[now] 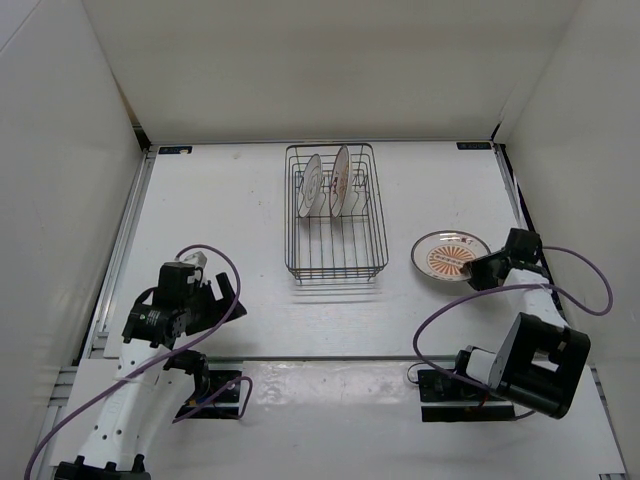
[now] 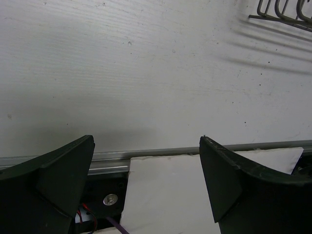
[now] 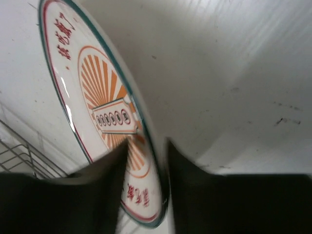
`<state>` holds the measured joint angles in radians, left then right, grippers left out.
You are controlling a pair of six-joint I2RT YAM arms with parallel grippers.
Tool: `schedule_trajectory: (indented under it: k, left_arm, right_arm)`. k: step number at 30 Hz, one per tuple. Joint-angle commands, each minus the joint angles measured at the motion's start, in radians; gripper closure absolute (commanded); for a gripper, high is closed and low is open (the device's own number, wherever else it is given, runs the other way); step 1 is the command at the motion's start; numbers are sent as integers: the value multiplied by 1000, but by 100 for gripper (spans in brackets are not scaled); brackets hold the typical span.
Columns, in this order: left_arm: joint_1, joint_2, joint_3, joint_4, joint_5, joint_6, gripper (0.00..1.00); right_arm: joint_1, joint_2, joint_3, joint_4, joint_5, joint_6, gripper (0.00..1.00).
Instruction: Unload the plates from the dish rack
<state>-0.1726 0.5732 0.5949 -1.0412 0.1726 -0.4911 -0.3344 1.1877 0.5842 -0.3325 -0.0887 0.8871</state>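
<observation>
- One sunburst plate point(image 1: 450, 258) is tilted up off the table beside the dish rack point(image 1: 337, 255); the right gripper point(image 1: 480, 268) straddles its rim, jaws slightly apart.
- Two plates point(image 1: 314, 186) are left in the rack; the left gripper point(image 2: 146, 139) hangs wide open and empty.

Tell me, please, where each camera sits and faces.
Top external: above, behind the bases, looking down on table, dish rack, left arm, right arm.
Left wrist: on left arm, facing table; open left gripper shows.
Right wrist: on right arm, facing sunburst plate; right gripper straddles its rim.
Shared: top and left wrist both show dish rack.
</observation>
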Motion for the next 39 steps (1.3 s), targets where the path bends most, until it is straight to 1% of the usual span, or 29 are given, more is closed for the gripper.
schedule_trajectory:
  k: [1,4,6,7,8,13,16,17,18,19,20,21,22,23,24,25,26,27,28,29,30,31,32,33,34,35,37,38,39]
  left_arm:
    - [-5,-1,-9,3,-1,-1,1]
    - [-5,-1,-14,4,1,-3,1]
    - [-5,-1,-17,4,1,-3,1]
    - [-4,-3,-17,6,-1,-4,1]
    - [-4,2,-12,3,-1,-1,1]
    - [-5,7,-10,16,-4,6,1]
    - [-5,11,-9,6,-2,6,1]
    - [-4,11,-9,6,-4,5,1]
    - [-4,8,-12,9,-5,3,1]
    - [-4,14,-17,10,-1,2,1]
    - [-5,16,-17,12,2,-1,1]
    - [-4,22,-20,13,7,-3,1]
    - [-5,27,-24,15,11,-7,1]
    - [-5,37,-24,21,16,-12,1]
    - [-4,37,-26,23,18,-14,1]
    - [-7,39,-24,29,22,-14,1]
    - [-7,50,-27,30,28,-17,1]
    - [-8,50,-29,33,31,-20,1]
    - [-10,51,-33,47,39,-23,1]
    - [-13,57,-40,55,48,-24,1]
    - [-15,60,-43,59,54,-26,1]
    - [-19,63,-47,75,64,-26,1]
    - [-18,70,-50,81,65,-32,1]
    - [-19,70,-49,84,65,-35,1]
    - [-19,70,-44,87,64,-32,1]
    - [-22,70,-40,83,59,-29,1]
    - [-27,53,-37,73,51,-23,1]
    - [-31,47,-35,58,41,-23,1]
    - [-34,34,-33,55,35,-18,1]
  right_arm:
    - [-3,35,65,-123,-25,-45,50]
    - [-6,41,89,-169,-20,-60,46]
    - [-3,47,109,-223,6,-74,46]
    - [-3,49,118,-227,4,-79,20]
    - [-5,55,144,-267,18,-92,20]
    - [-3,82,238,-341,27,-155,19]
    - [-2,102,333,-418,37,-168,22]
    - [1,83,362,-381,14,-156,22]
    - [9,41,365,-322,-81,-174,26]
    - [14,17,343,-241,-126,-172,19]
    - [29,-3,315,3,-164,-154,12]
    - [66,-22,306,76,-166,-119,11]
    - [81,-31,362,125,-125,-102,11]
    - [92,-16,409,104,-112,-103,11]
    - [150,60,569,58,-105,-143,11]
    - [172,91,571,58,-103,-155,11]
    - [229,151,671,2,-91,-174,11]
    - [265,180,721,-3,-83,-210,11]
    - [390,234,846,-11,-38,-262,11]
    - [440,307,899,-34,-16,-293,11]
    - [486,352,966,-68,44,-375,10]
    - [624,403,1229,-244,79,-461,10]
    - [667,567,1325,-308,239,-499,10]
    - [704,622,1417,-365,295,-540,10]
    - [751,712,1629,-479,337,-557,10]
    - [782,777,1672,-500,413,-559,10]
    - [810,815,1683,-482,452,-565,10]
    - [822,814,1657,-458,461,-565,10]
    - [837,791,1561,-426,457,-579,10]
